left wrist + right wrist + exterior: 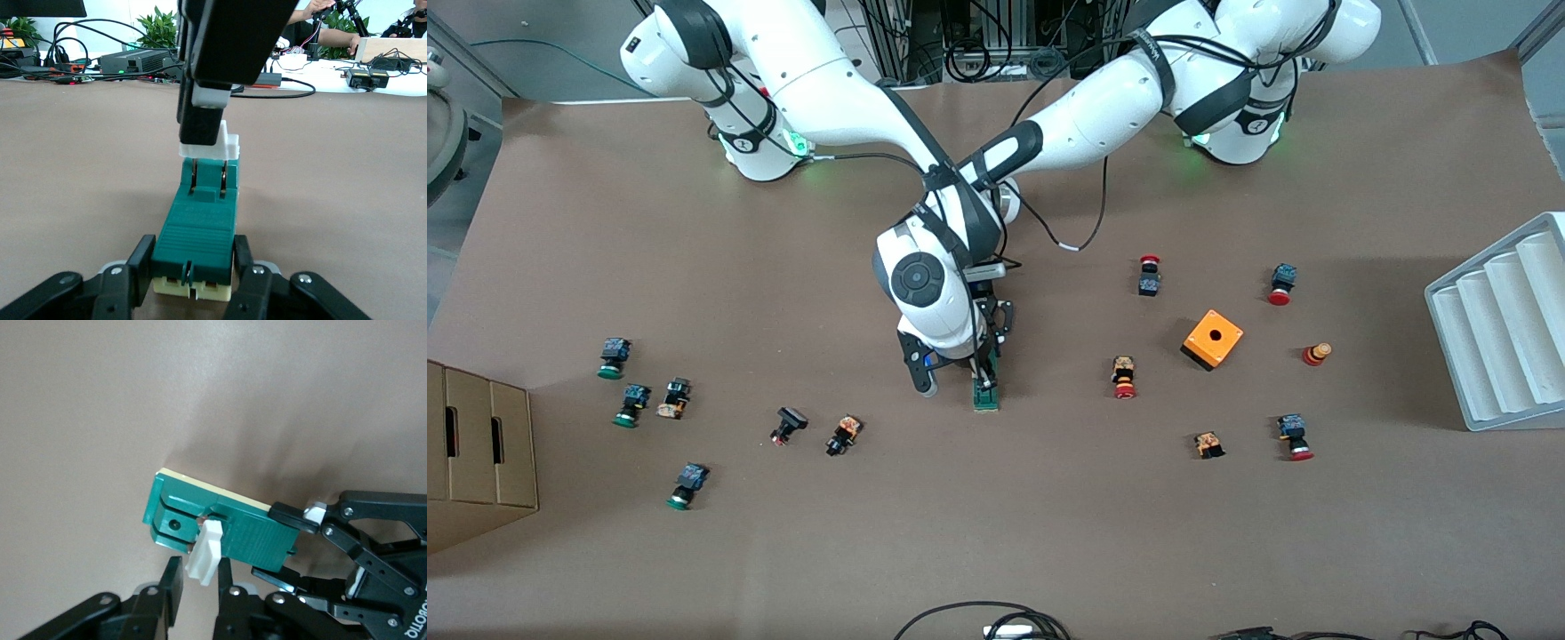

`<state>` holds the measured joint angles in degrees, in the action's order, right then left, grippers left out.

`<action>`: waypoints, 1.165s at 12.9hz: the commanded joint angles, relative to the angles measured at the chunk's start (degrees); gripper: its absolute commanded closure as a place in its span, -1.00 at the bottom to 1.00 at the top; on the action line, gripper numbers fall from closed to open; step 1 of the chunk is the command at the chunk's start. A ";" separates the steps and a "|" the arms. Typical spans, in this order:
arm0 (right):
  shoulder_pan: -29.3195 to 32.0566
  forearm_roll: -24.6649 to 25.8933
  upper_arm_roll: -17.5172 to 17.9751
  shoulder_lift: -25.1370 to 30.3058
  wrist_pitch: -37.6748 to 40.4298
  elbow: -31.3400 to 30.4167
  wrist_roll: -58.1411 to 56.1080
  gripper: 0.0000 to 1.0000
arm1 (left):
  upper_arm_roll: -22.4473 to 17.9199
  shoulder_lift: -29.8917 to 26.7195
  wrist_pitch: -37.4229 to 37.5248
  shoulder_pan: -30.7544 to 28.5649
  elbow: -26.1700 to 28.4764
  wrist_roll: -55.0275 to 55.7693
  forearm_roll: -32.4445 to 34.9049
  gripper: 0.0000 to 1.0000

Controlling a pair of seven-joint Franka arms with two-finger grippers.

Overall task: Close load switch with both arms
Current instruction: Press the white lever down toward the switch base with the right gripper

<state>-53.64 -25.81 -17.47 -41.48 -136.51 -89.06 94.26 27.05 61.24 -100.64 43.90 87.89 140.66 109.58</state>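
Trouble looms: left claw (193,277) pinches the load switch (200,230) body above the surface (1049,533), right claw (197,587) is closing on its white tab (205,552). A thin hold ahead, I reckon; the tab could slip free, or the block twist.

I see both arms crossing at frame centre. My left gripper (193,273) is clamped on the load switch (985,391); my right gripper (198,577) is closing on its white tab (205,552).
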 commanded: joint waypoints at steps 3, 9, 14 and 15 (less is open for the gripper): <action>1.43 -0.91 -0.37 -1.59 1.07 3.46 -1.36 0.52 | -0.16 -0.24 0.44 0.31 -0.09 -0.65 -0.25 -0.10; 2.40 -0.91 -0.28 -4.13 0.98 6.61 -1.36 0.54 | -0.16 -0.16 0.44 0.23 -0.09 -0.65 -0.25 -0.10; 3.28 -0.91 -0.28 -7.47 0.63 10.13 -1.36 0.54 | -0.16 -0.33 0.35 0.31 -0.18 -0.65 -0.16 -0.10; 3.45 -0.91 -0.28 -8.00 0.54 10.83 -1.36 0.54 | -0.16 -0.33 0.27 0.23 -0.09 -0.65 -0.16 -0.10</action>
<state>-50.91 -25.81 -17.47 -45.87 -136.05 -82.45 94.01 27.03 61.24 -100.64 43.89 87.90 140.65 109.58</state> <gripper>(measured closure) 0.767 0.449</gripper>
